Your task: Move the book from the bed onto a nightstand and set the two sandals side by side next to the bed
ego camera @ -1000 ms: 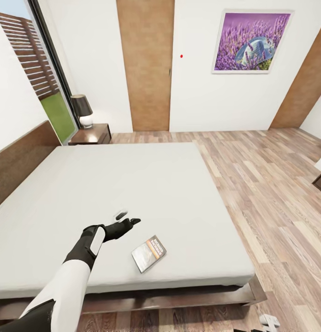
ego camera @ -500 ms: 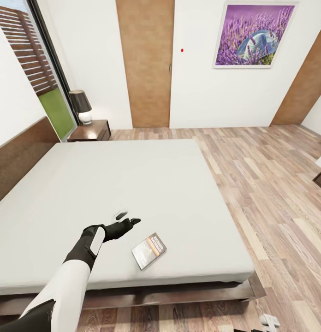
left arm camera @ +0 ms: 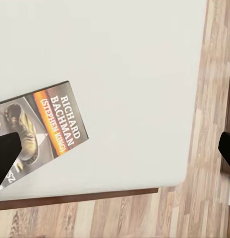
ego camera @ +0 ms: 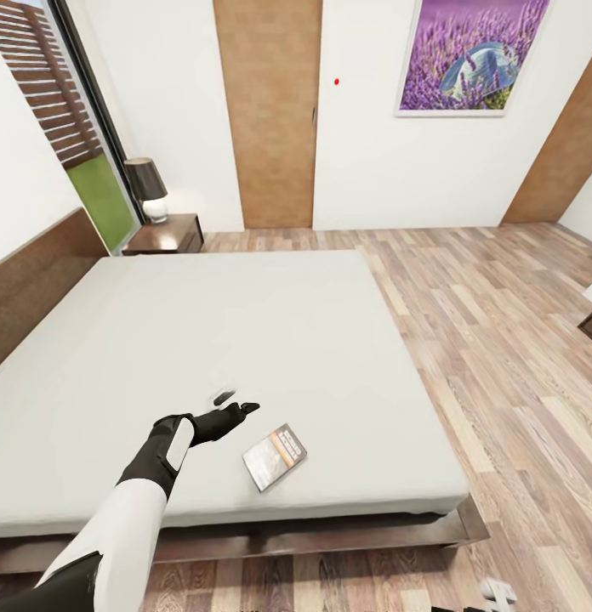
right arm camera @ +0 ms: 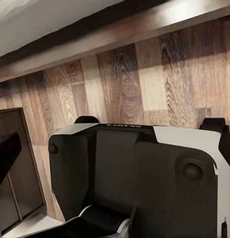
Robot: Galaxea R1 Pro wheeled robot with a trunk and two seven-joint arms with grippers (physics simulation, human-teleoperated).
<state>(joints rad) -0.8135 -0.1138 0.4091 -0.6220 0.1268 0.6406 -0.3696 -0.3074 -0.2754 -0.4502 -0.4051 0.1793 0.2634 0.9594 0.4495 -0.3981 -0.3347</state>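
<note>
**Left arm over the mattress, book lying free**

The thin dark paperback book [ego camera: 275, 456] with white lettering lies flat near the front side edge of the pale grey mattress of the large bed [ego camera: 245, 340]. The black left gripper [ego camera: 236, 404], fingers spread wide and empty, hovers at the book's ten o'clock. The dark wooden nightstand [ego camera: 164, 235] stands at the bed's eleven o'clock. The right gripper's fingers stand wide open and empty.

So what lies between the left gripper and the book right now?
Only bare mattress: in the head view the left gripper sits just beside the book on the bed, nothing between.
</note>
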